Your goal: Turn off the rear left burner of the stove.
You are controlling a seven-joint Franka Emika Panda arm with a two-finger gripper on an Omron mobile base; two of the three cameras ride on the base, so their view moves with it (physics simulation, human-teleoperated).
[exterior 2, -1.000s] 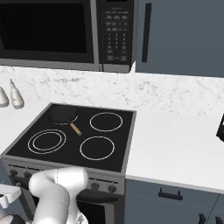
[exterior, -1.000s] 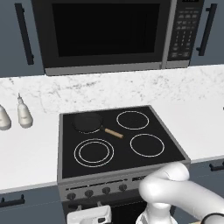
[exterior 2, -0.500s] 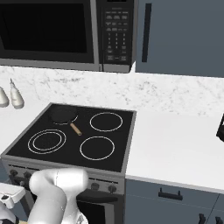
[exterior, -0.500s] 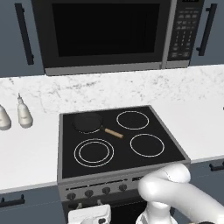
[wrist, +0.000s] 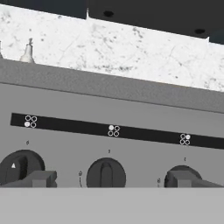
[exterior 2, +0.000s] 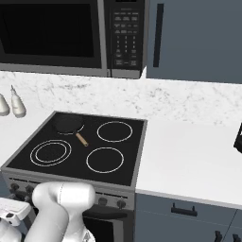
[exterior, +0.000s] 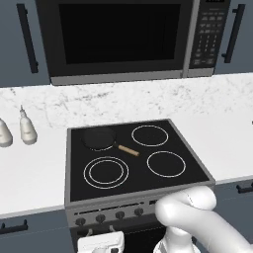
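four-dot burner signs on stove (wrist: 131, 109) panel (no readable words)

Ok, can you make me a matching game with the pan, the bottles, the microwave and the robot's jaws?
Things:
1. skillet
2. two bottles
3. microwave
4. gripper

Descriptions:
A. on the white counter, left of the stove
B. jaws open, facing the knobs
C. on the rear left burner
D. above the cooktop, on the wall

Pairs: 1-C, 2-A, 3-D, 4-B
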